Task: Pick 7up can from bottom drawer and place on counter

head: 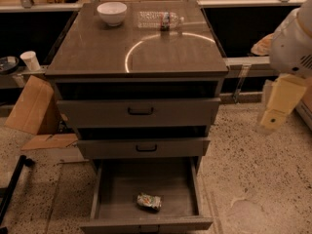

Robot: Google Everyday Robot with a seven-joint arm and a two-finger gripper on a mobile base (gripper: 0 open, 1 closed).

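The 7up can (pixel 148 201) lies on its side, dented, on the floor of the bottom drawer (pixel 112 189). That drawer is pulled open at the foot of the cabinet. The counter (pixel 97 48) is the glossy grey-brown cabinet top with a curved light reflection. My gripper (pixel 271 121) hangs from the white arm (pixel 292 43) at the right edge of the camera view. It is to the right of the cabinet higher than the counter, well above and right of the can, and holds nothing that I can see.
A white bowl (pixel 111 12) and a clear water bottle (pixel 158 20) lie at the back of the counter. The two upper drawers (pixel 139 112) are pulled out slightly. Cardboard (pixel 31 106) leans at the left, with a paper cup (pixel 31 60) on a ledge. The floor is speckled.
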